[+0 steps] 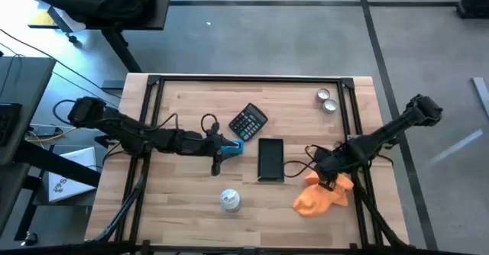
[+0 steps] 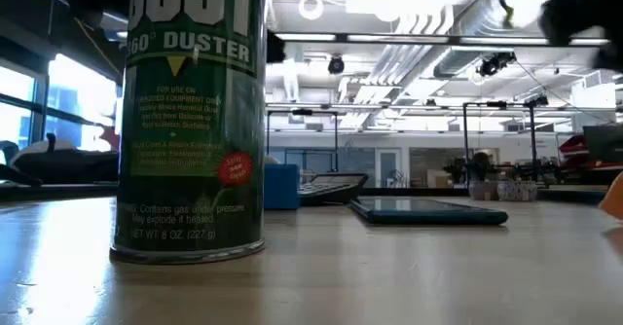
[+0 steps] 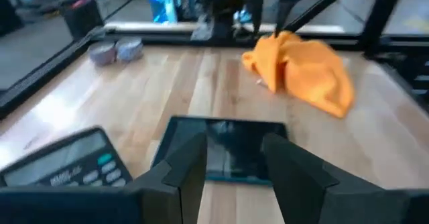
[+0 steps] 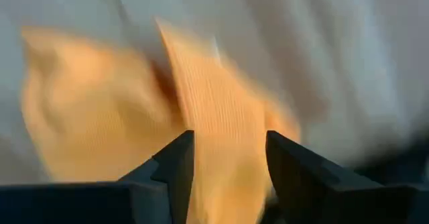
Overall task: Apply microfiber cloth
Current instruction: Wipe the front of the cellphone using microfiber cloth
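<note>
Fingers of the right gripper [image 4: 226, 177] are spread with a raised fold of the microfiber cloth [image 4: 214, 117] between them, not yet pinched.

Soft and light, the cloth [image 1: 321, 196] is best taken by that fold. It is bunched at five o'clock on the table [image 1: 191, 217], near the rim. Open wood is seen toward seven o'clock. At nine o'clock, the left gripper [image 3: 231, 177] is held open beside the tablet [image 1: 270, 159].

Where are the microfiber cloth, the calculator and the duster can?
microfiber cloth [image 1: 321, 196], high view, middle of the orange heap.
calculator [image 1: 248, 121], high view, centre of the keypad.
duster can [image 2: 192, 121], low view, middle of the green label.
</note>
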